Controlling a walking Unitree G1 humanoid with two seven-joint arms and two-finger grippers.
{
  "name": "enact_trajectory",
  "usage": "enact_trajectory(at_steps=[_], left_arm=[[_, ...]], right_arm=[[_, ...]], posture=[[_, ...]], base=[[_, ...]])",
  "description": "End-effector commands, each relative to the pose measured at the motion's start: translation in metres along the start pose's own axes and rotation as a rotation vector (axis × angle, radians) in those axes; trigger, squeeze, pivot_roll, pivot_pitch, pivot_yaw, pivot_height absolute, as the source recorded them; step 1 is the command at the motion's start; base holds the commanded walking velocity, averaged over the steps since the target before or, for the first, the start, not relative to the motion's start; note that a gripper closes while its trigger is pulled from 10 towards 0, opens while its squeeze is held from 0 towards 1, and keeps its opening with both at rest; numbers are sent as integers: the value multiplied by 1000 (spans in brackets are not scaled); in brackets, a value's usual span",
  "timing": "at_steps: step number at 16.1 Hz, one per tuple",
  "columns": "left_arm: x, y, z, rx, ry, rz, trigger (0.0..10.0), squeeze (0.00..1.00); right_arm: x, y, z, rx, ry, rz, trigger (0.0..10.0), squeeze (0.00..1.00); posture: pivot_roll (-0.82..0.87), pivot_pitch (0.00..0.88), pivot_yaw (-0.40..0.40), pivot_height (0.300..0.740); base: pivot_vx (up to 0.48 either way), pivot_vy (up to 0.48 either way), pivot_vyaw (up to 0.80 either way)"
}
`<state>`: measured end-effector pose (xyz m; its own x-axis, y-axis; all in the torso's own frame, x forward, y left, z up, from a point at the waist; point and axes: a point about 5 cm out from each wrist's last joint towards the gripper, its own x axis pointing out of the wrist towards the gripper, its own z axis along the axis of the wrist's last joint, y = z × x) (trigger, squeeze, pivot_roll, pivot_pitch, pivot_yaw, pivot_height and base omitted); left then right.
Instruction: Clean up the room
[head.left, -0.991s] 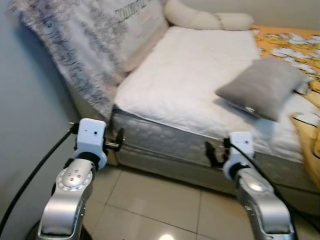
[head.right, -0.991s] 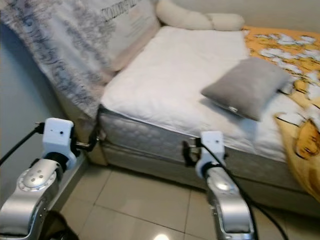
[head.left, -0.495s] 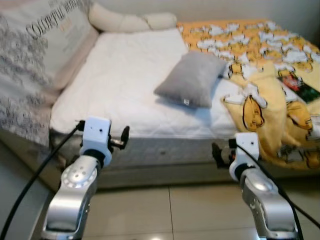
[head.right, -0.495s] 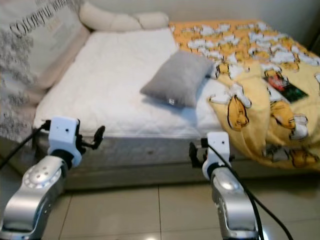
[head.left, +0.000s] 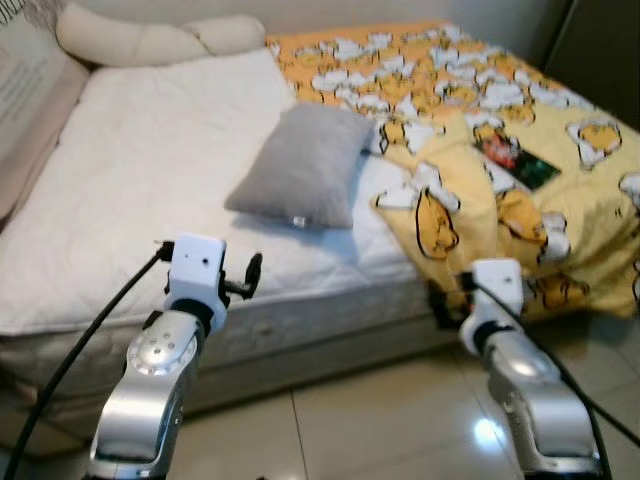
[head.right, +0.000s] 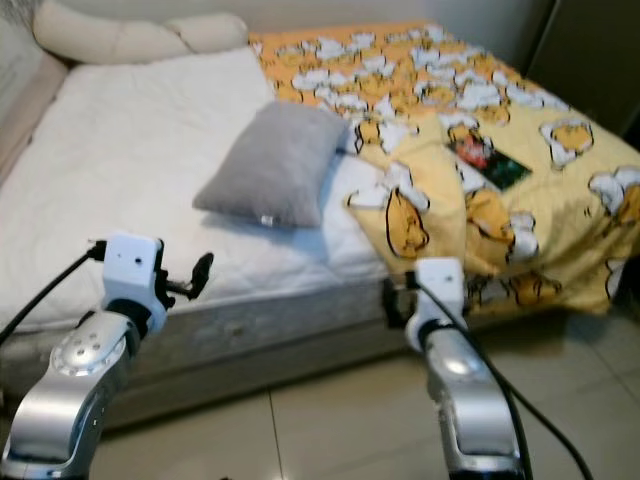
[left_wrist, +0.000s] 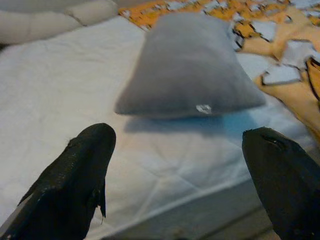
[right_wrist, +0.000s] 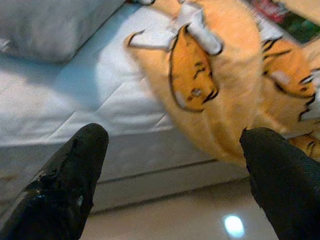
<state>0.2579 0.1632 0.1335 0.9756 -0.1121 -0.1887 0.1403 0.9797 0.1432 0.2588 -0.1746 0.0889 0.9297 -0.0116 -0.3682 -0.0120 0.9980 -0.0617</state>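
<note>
White bed in front of me has a gray pillow in its middle beside a messy yellow blanket with a small book on it, while my left claw and right claw hang wide open, holding nothing.

Glossy beige tiled floor, pale wall, possibly a dark door
</note>
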Motion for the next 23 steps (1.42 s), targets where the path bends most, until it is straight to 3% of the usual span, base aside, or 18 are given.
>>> enact_trajectory(at_steps=[1,19,21,23], left_arm=[[-2,9,1,10,-1,34,10000,0],[1,11,3,18,-2,35,10000,0],[1,10,3,20,-3,33,10000,0],[1,11,3,21,-3,34,10000,0]], right_arm=[[2,10,5,-11,-22,25,10000,0],[8,9,18,-28,-92,19,10000,0],[9,6,19,-112,-105,-7,10000,0],[10,6,20,-123,-120,-14,10000,0]], posture=[[16,0,28,740],[14,0,32,740],[12,0,33,740],[13,0,32,740]], base=[[330,0,0],[329,0,0],[326,0,0],[326,0,0]])
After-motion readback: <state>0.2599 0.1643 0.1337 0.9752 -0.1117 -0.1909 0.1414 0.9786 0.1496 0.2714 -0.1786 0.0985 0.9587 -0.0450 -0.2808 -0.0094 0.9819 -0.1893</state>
